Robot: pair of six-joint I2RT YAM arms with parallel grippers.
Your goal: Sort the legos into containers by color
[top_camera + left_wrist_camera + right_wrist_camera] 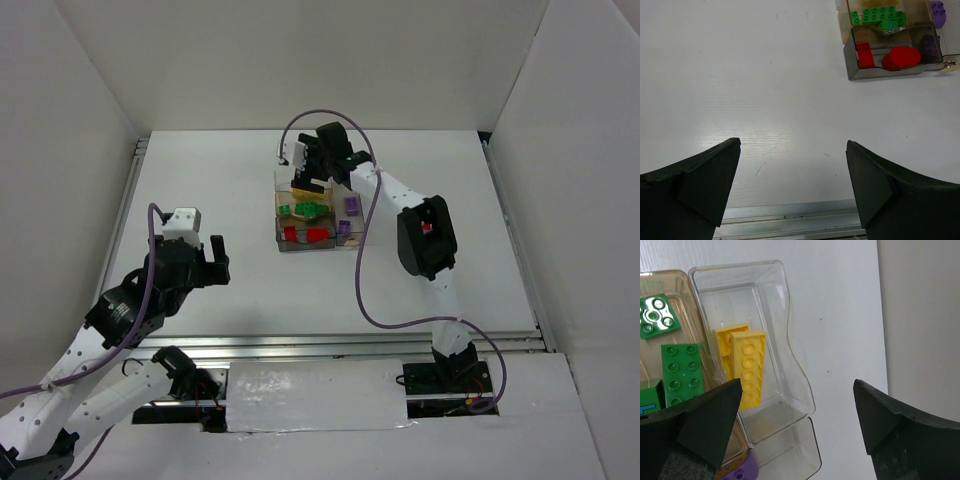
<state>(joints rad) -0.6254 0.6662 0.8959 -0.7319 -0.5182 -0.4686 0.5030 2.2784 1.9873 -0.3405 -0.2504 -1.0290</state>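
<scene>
The containers are separate bins set together on the white table, their rims also in the right wrist view (pixel 786 305) and the left wrist view (pixel 890 74). Two yellow legos (pixel 746 369) lie in the far end bin. Green legos (pixel 682 372) fill the one beside it, red legos (pixel 900 56) the near one, and purple legos (pixel 351 207) the long side bin. My right gripper (pixel 795 412) hangs open and empty over the bins' far end. My left gripper (pixel 792 172) is open and empty over bare table, well left of the bins.
A metal rail (pixel 790 220) runs along the table's near edge under my left gripper. White walls enclose the table on the left, back and right. The right arm's purple cable (pixel 365 290) loops over the table right of the bins.
</scene>
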